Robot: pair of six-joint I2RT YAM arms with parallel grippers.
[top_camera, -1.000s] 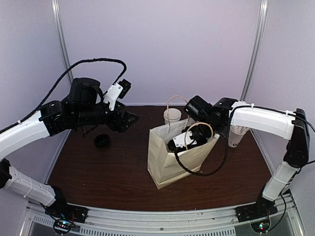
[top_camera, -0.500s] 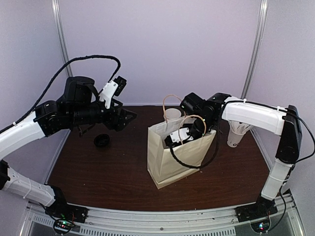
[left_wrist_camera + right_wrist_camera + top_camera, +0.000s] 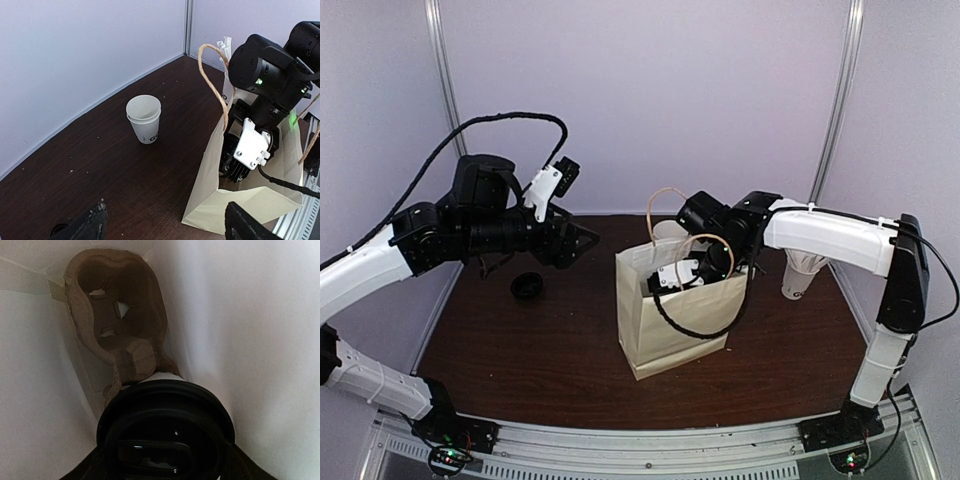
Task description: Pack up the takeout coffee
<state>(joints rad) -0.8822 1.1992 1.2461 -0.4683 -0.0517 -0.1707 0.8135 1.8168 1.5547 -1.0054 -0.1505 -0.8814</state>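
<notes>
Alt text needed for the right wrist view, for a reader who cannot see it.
A white coffee cup with a black lid fills the lower frame, apparently gripped by the right end effector inside a white paper bag. Beyond it, deeper in the bag, lies a brown pulp cup carrier.

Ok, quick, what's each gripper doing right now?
Left gripper: open, holding nothing.
Right gripper: closed on a lidded coffee cup, down inside the paper bag.
</notes>
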